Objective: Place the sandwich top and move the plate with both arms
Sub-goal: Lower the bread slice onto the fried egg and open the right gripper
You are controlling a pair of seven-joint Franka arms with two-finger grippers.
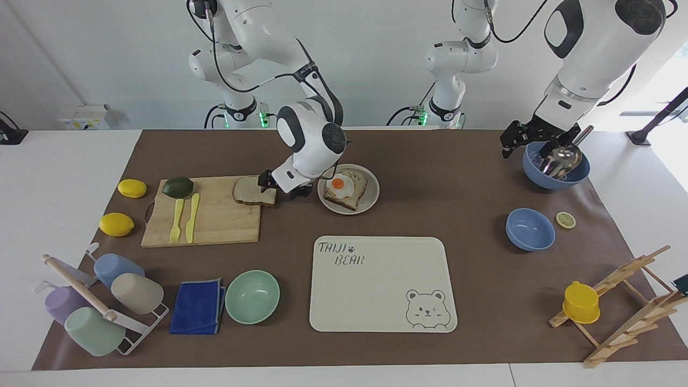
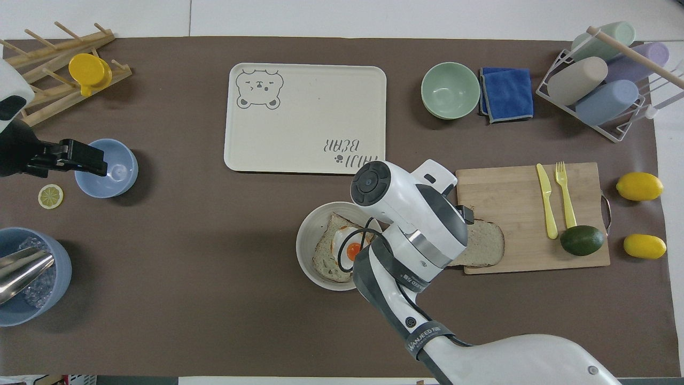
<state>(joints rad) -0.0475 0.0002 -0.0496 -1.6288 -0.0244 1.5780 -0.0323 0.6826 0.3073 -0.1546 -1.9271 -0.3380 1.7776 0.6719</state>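
The sandwich top (image 1: 251, 191) lies flat on the corner of the wooden cutting board (image 1: 215, 220) that is closest to the plate. It also shows in the overhead view (image 2: 487, 245). The plate (image 1: 372, 202) stands beside the board at mid-table and holds a bread slice with a fried egg (image 1: 339, 185). My right gripper (image 1: 279, 188) is low between the plate and the board, open, with one finger (image 1: 264, 181) at the sandwich top's plate-side edge. In the overhead view the arm hides it. My left gripper (image 1: 517, 143) waits high over the small blue bowl.
An avocado (image 1: 177, 187), a yellow fork and a knife lie on the board, with two lemons beside it. The bear tray (image 1: 381, 285), a mint bowl (image 1: 252, 296), a blue cloth and a cup rack lie farther from the robots. A small blue bowl (image 1: 530, 229) stands toward the left arm's end.
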